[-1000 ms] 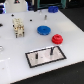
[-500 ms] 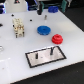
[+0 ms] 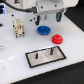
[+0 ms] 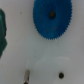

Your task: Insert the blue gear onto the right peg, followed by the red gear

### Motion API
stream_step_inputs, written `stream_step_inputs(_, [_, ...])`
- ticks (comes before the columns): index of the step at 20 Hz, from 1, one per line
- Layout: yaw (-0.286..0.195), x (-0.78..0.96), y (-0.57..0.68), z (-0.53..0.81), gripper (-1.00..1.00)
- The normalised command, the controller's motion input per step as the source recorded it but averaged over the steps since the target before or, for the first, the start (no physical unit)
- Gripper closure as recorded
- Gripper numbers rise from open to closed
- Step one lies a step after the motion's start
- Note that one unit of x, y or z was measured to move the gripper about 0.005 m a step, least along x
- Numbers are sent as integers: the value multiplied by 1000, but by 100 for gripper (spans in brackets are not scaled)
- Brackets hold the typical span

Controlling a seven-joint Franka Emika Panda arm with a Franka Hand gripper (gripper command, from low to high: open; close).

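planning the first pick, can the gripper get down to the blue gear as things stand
Probably yes. The gripper hangs just above the blue gear, which lies flat with nothing on top; the red gear sits apart beside it.

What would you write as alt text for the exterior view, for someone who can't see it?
A robot hand hangs just above a blue gear on a white table; it is open. A smaller red gear lies beside the blue one, and nearer the camera sits a black-framed grey base plate with two slim dark pegs standing upright.
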Motion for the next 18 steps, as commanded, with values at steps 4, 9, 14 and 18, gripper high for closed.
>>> stream_step_inputs(4, [0, -181, -8, -532, -100])
stream_step_inputs(9, [0, -187, 45, -497, -100])
stream_step_inputs(14, [0, -210, -27, -274, 100])
stream_step_inputs(18, [0, -254, 2, -173, 100])
